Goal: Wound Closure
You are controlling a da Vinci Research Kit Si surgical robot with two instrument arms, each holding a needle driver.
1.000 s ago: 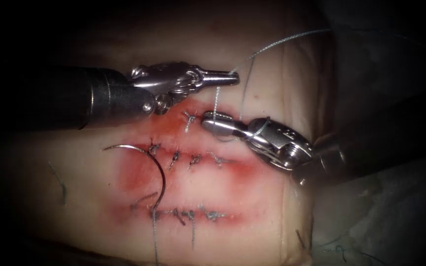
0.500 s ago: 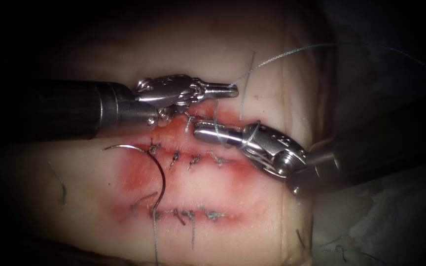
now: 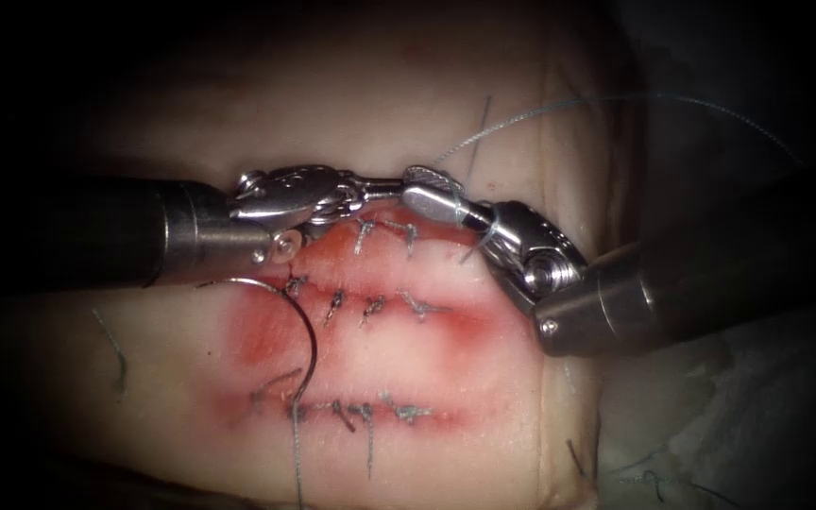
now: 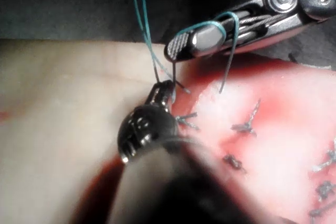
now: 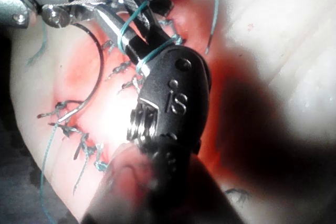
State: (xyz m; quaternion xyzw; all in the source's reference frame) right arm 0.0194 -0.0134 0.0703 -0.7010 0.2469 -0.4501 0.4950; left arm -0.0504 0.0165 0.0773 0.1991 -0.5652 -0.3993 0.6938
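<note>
Needle (image 3: 306, 331) lies free on tissue (image 3: 521, 123), tip end hidden under left tool (image 3: 384, 186), whose jaws clamp thread (image 3: 521, 113). Right tool (image 3: 432, 198), thread looped round it; its grip unclear.

Obstacles: needle (image 3: 304, 326) lying across the left part of the middle and lower sutured cuts; thread (image 3: 559, 106) arching above both tools.
Free: bare tissue (image 3: 351, 104) above.

Seemingly "iS" on the right gripper (image 5: 144, 30) housing.
</note>
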